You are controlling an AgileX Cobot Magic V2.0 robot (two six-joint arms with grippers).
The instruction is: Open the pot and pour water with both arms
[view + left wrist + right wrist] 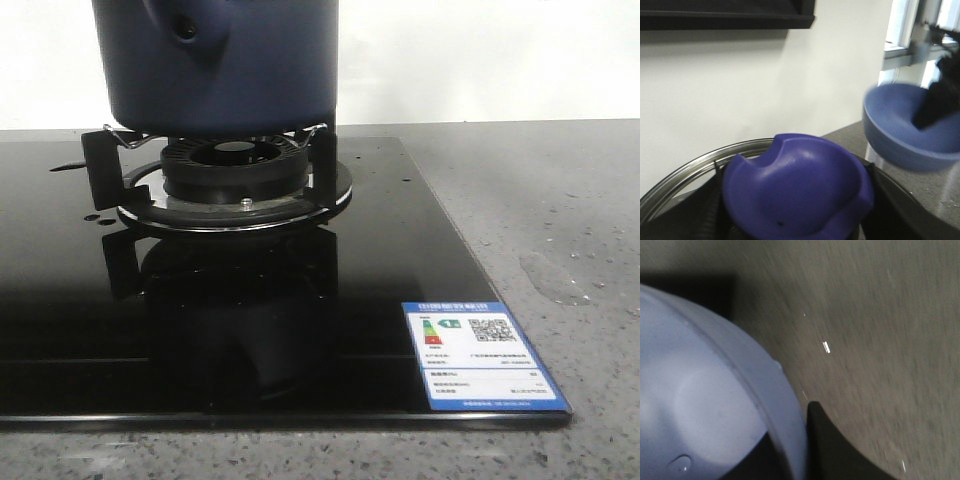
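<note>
The dark navy pot (pixel 215 60) stands on the gas burner (pixel 235 170); its stub handle socket (pixel 186 30) faces the camera and its top is cut off by the frame. No gripper shows in the front view. My left gripper (pixel 795 210) is shut on the purple-blue knob (pixel 795 185) of a glass lid with a steel rim (pixel 685 170). My right gripper (pixel 802 440) is shut on the rim of a light blue bowl (pixel 705 390), one finger inside and one finger (pixel 835 450) outside. The bowl (pixel 900 130) and right gripper (pixel 937 100) also show in the left wrist view.
The burner sits in a black glass cooktop (pixel 400 250) with a blue-and-white label (pixel 480 355) at its front right corner. Grey speckled counter (pixel 560 230) lies to the right and under the bowl (pixel 880 315). A water drop (pixel 680 462) lies inside the bowl.
</note>
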